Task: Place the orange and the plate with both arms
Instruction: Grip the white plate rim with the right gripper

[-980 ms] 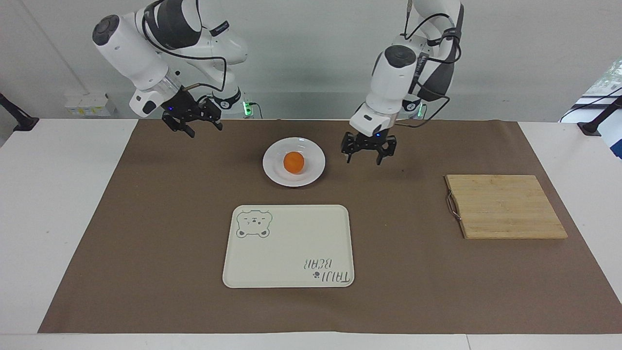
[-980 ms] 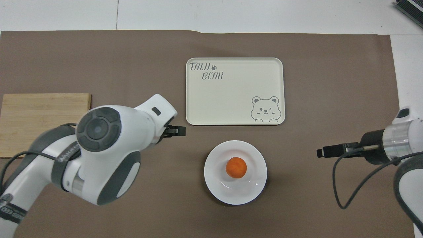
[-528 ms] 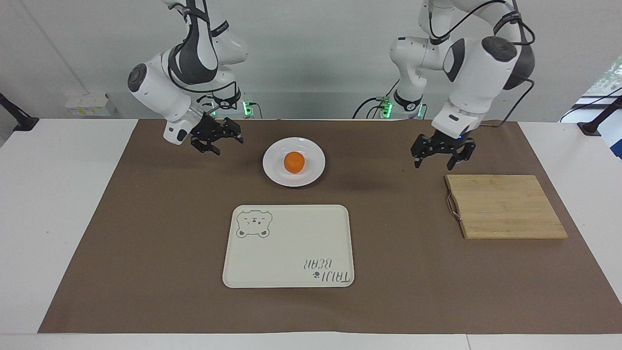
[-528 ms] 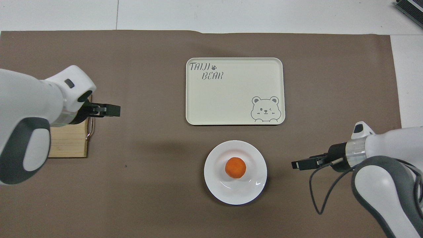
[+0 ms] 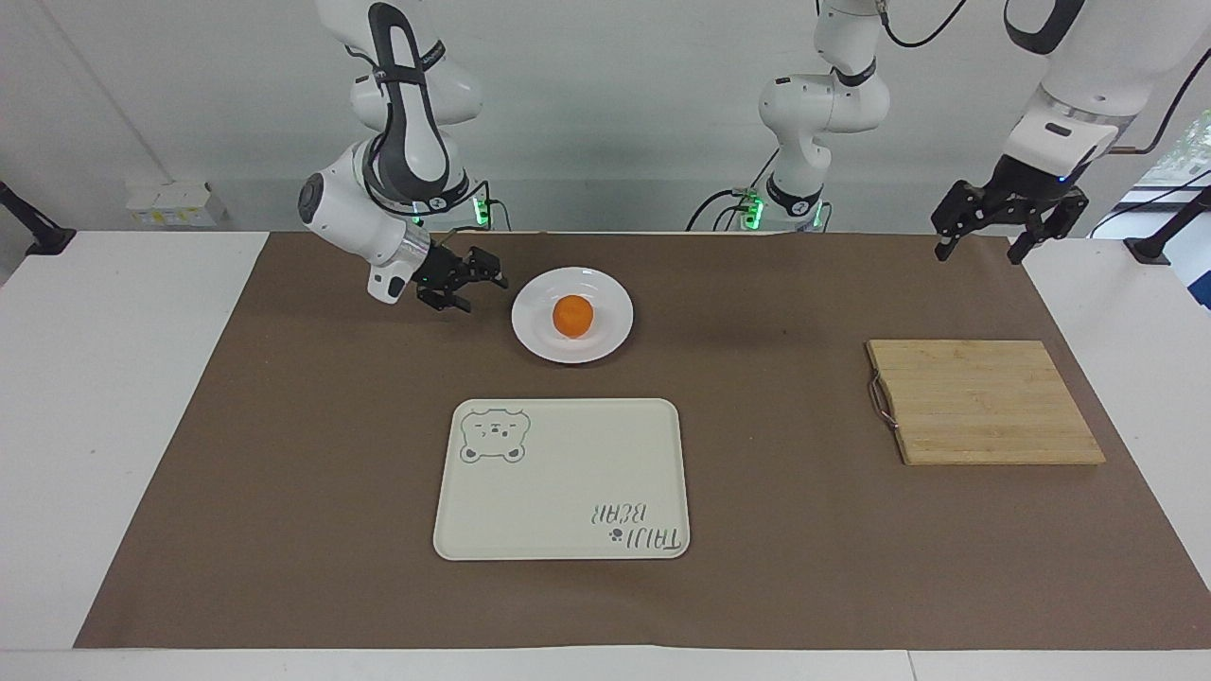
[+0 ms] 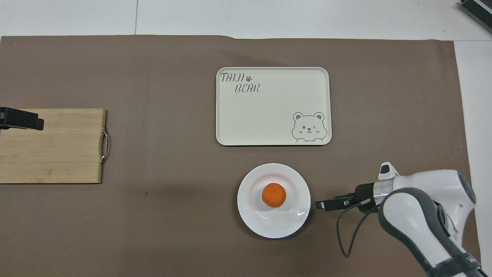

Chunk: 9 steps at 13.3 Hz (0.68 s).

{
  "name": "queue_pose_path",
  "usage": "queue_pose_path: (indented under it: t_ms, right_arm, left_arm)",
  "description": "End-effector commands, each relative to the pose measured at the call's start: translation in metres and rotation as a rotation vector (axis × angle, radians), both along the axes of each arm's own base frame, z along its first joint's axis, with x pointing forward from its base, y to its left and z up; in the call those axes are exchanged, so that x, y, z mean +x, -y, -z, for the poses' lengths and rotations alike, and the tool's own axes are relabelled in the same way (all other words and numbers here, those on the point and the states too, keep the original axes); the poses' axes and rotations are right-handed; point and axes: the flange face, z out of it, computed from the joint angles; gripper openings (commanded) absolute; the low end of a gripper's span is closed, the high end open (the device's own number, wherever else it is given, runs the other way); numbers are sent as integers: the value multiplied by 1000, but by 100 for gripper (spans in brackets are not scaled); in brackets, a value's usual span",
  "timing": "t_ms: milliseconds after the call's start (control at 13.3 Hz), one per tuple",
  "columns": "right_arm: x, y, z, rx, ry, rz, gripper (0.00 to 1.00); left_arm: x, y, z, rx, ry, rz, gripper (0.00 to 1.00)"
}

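Observation:
The orange sits in the middle of the white plate, which rests on the brown mat close to the robots. My right gripper is open and low, just beside the plate's rim on the right arm's side, tilted toward it and apart from it. My left gripper hangs open and empty, raised over the mat's corner at the left arm's end; from overhead it covers the edge of the cutting board.
A cream tray with a bear drawing lies farther from the robots than the plate. A wooden cutting board with a metal handle lies toward the left arm's end. Bare brown mat surrounds them.
My left gripper swung away from the plate to the left arm's end of the table and rose. My right gripper came down and in toward the plate's rim. Orange and plate stayed put.

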Motion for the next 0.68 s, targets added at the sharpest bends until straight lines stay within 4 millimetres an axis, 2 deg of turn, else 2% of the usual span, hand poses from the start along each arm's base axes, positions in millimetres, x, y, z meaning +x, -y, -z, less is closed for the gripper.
queue_pose_path:
  t_ms: [0, 75, 302, 603]
  right_arm:
    - [-15, -1, 28, 80, 1, 37, 100]
    - [-19, -2, 34, 109, 8, 52, 100]
    - [-30, -4, 51, 159, -11, 91, 100]
    - [-42, -38, 56, 207, -25, 121, 100]
  left_arm:
    - [4, -6, -14, 21, -49, 12, 100]
    - [6, -6, -20, 22, -60, 11, 100]
    - [9, -5, -20, 22, -69, 12, 100]
    - [5, -6, -20, 20, -68, 9, 100]
